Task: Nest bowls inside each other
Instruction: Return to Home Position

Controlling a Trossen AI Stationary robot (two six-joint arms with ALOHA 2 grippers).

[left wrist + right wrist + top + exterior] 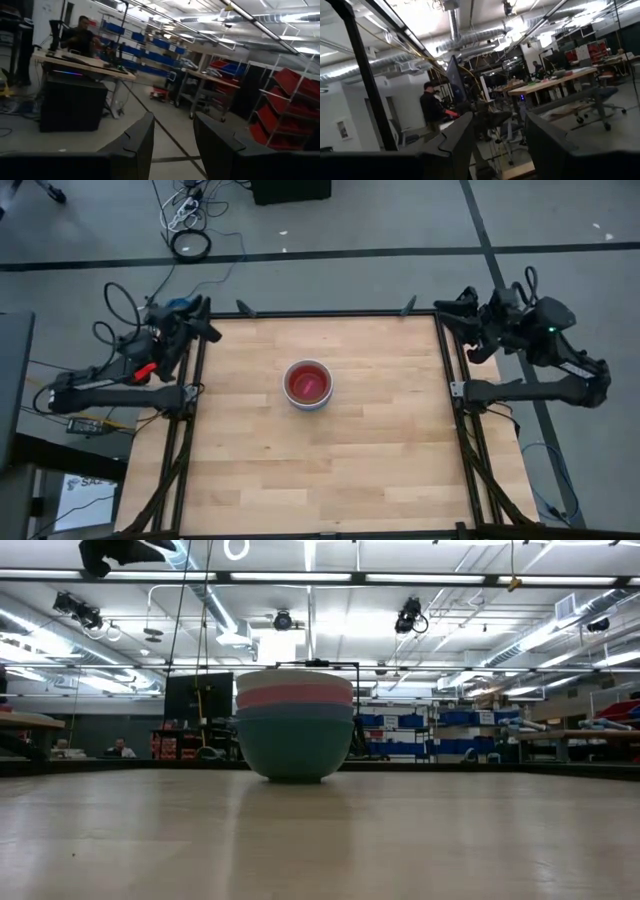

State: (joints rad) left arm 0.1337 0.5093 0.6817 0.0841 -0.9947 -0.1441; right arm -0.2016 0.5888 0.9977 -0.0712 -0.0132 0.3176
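The bowls [308,384] stand nested in one stack at the middle of the wooden table. From above, a red bowl shows inside a white rim. In the low view the stack [295,730] shows white, pink and blue rims above a teal green bowl, whose base rests on the table. My left gripper [203,318] hangs open off the table's far left corner, raised and nearly level, with only the room between its fingers [174,145]. My right gripper [450,310] hangs open off the far right corner, also holding nothing [500,145].
A black frame [320,314] runs along the table's edges, with both arms mounted outside it. Bare wood [330,470] lies all around the stack. Cables lie on the floor beyond the far edge [188,230]. People sit at desks in the room behind [80,35].
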